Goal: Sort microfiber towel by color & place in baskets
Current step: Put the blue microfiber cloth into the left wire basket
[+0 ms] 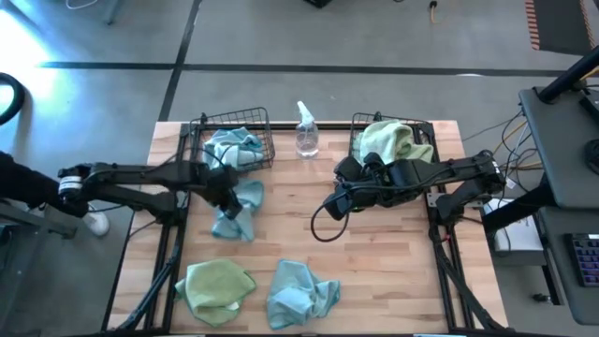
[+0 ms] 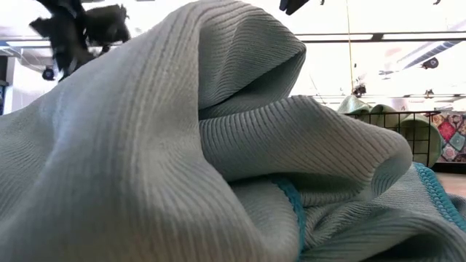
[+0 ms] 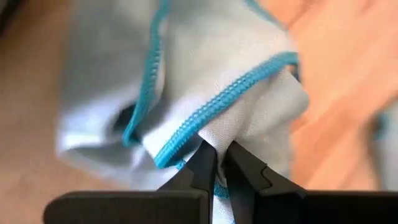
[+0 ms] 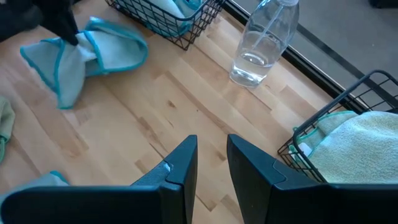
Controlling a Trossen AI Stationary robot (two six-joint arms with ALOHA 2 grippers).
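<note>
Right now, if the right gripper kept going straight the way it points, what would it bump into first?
Probably the bare wooden table. The right gripper, open and empty, tilts down at the boards. Farther along lies the light blue microfiber towel that the left gripper holds, though depth is unclear.

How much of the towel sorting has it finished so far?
About half. One blue towel already lies in the left basket and a yellow-green towel in the right basket. The left gripper is pinching another blue towel. A green towel and a blue one wait on the table's near edge.
</note>
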